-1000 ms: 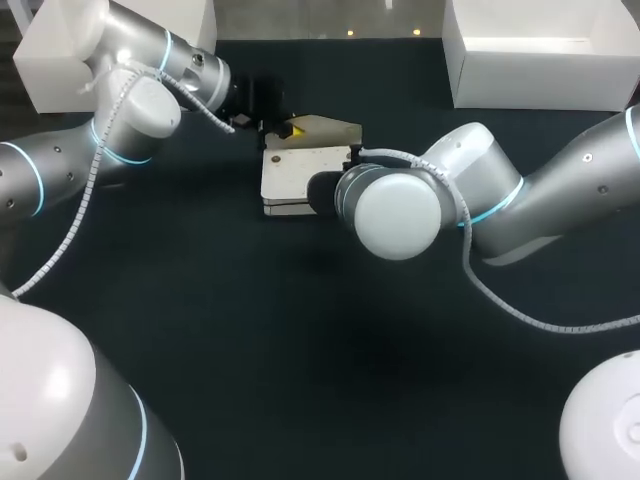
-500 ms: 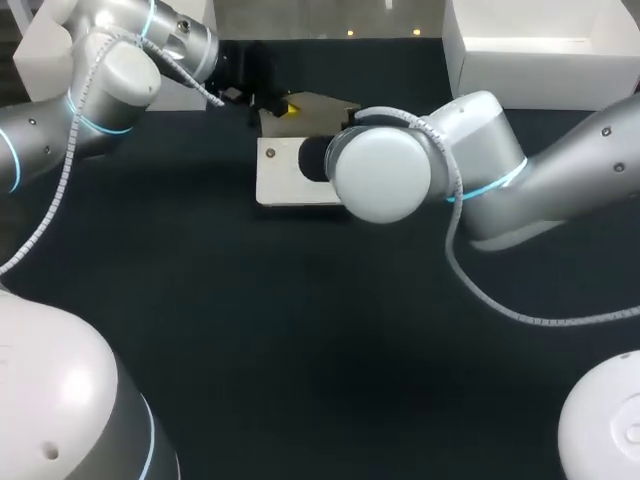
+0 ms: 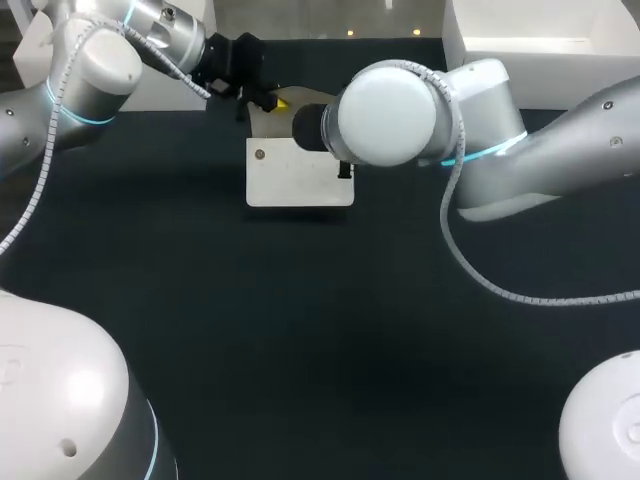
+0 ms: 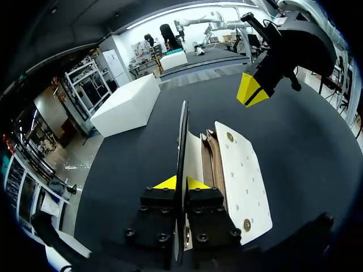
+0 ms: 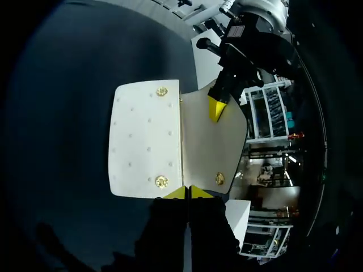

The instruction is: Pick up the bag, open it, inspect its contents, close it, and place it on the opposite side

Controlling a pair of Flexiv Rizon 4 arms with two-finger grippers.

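- Tabletop (image 3: pixel 300 330), dark and matte, lies nearest in the head view, with both arms reaching in over its far half
- Past that, a cream bag (image 3: pixel 300 180) sits around the middle of the far half, between the two arms; whether it rests on the table or hangs just above it cannot be told
- The right arm comes in from the right, and its large white joint covers the bag's right-hand corner in the head view
- The right gripper (image 5: pixel 188 192) has its yellow tips pressed together right at the bag's edge, where the studded panel (image 5: pixel 144 141) meets the smooth flap (image 5: pixel 212 147); whether anything is pinched between them cannot be told
- The flap is folded open and away from the studded panel, and gold studs show on both
- On the far side of the bag, the left gripper (image 4: pixel 180 182) is clamped on the bag by the flap's edge, one yellow tip on each face, so that the flap appears edge-on in the left wrist view
- Farthest off, a white box (image 3: pixel 540 60) stands at the table's far right corner, well apart from the bag
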